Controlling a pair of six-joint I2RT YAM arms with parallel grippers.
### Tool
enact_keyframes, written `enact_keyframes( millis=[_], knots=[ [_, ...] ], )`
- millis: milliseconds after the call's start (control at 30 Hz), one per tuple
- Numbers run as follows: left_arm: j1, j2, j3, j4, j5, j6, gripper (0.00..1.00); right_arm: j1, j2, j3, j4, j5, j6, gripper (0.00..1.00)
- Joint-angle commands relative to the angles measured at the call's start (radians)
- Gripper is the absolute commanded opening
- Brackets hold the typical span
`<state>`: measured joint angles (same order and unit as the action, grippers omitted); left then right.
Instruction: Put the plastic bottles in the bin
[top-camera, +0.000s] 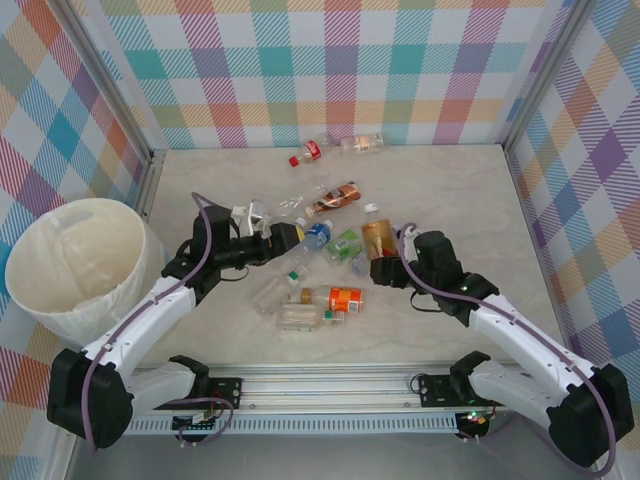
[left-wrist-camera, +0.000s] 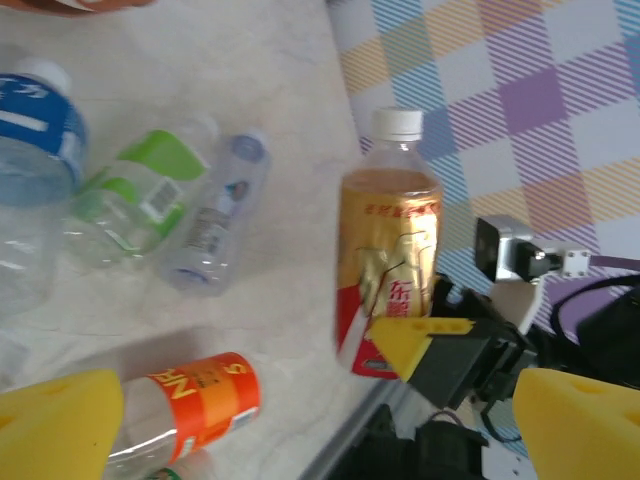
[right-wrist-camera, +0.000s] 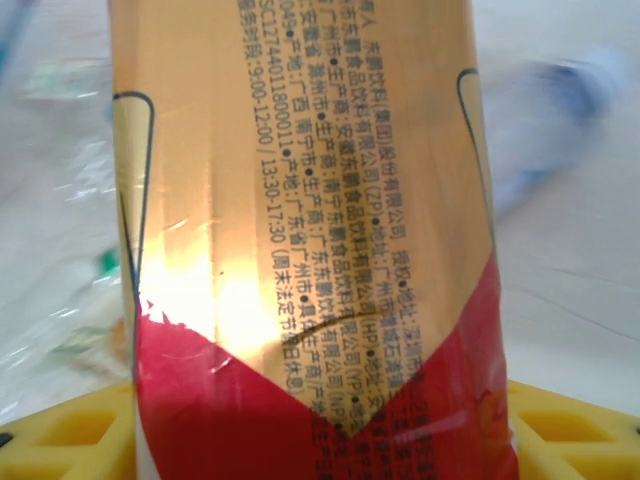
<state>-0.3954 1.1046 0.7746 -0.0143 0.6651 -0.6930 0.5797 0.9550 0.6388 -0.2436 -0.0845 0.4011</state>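
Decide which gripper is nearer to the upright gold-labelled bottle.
Right. The right gripper is at the base of the gold-labelled bottle, with its jaws closed against both sides. The left gripper, open, sits apart from the bottle, further left in the top view.

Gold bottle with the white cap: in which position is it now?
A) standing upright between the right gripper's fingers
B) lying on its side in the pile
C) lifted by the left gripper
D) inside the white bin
A: the gold bottle stands upright, cap on top, and the right gripper has its yellow fingers against both sides of its lower part.
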Motion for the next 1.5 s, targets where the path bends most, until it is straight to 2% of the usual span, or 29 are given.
enact_keyframes(
  millis=[0,133,333,500,600,667,733,867,933,1000,1067,1100,1267,1400,1467],
  knots=[
    [-0.036,-0.007,0.063,0.035,0.053,-0.002,1.00,0.043,0.019,-0.012,0.164,-0.196,-0.049,0.59],
    [-0.055,0.004,0.123,-0.088,-0.072,0.023,0.93,0.092,0.096,0.030,0.189,-0.302,-0.083,0.58],
    [-0.080,0.070,0.181,-0.165,-0.088,0.043,0.81,0.163,0.214,0.108,0.212,-0.405,-0.121,0.58],
    [-0.089,0.096,0.215,-0.299,-0.193,0.068,0.76,0.187,0.238,0.110,0.306,-0.414,-0.104,0.58],
    [-0.089,0.101,0.209,-0.292,-0.198,0.053,0.67,0.194,0.245,0.122,0.308,-0.424,-0.109,0.58],
    [-0.091,0.105,0.209,-0.277,-0.180,0.043,0.66,0.198,0.246,0.128,0.320,-0.446,-0.112,0.58],
    [-0.089,0.104,0.206,-0.272,-0.171,0.035,0.58,0.200,0.248,0.133,0.325,-0.456,-0.117,0.58],
    [-0.090,0.085,0.197,-0.226,-0.181,0.022,0.35,0.201,0.248,0.133,0.328,-0.455,-0.114,0.59],
    [-0.090,0.071,0.188,-0.214,-0.187,0.010,0.21,0.203,0.243,0.125,0.339,-0.456,-0.106,0.62],
    [-0.088,0.061,0.185,-0.206,-0.193,0.000,0.13,0.202,0.230,0.114,0.362,-0.451,-0.095,0.65],
    [-0.089,0.056,0.200,-0.217,-0.193,0.009,0.00,0.203,0.214,0.105,0.374,-0.445,-0.091,0.68],
    [-0.089,0.052,0.210,-0.224,-0.202,0.016,0.00,0.202,0.200,0.105,0.363,-0.437,-0.096,0.70],
    [-0.088,-0.027,0.236,-0.255,-0.320,0.057,0.00,0.202,0.062,0.093,0.273,-0.295,-0.151,0.91],
    [-0.082,-0.084,0.290,-0.350,-0.399,0.122,0.00,0.203,-0.080,0.056,0.218,-0.010,-0.140,1.00],
    [-0.081,-0.107,0.367,-0.435,-0.454,0.200,0.00,0.201,-0.135,0.028,0.202,0.165,-0.106,1.00]
  ],
)
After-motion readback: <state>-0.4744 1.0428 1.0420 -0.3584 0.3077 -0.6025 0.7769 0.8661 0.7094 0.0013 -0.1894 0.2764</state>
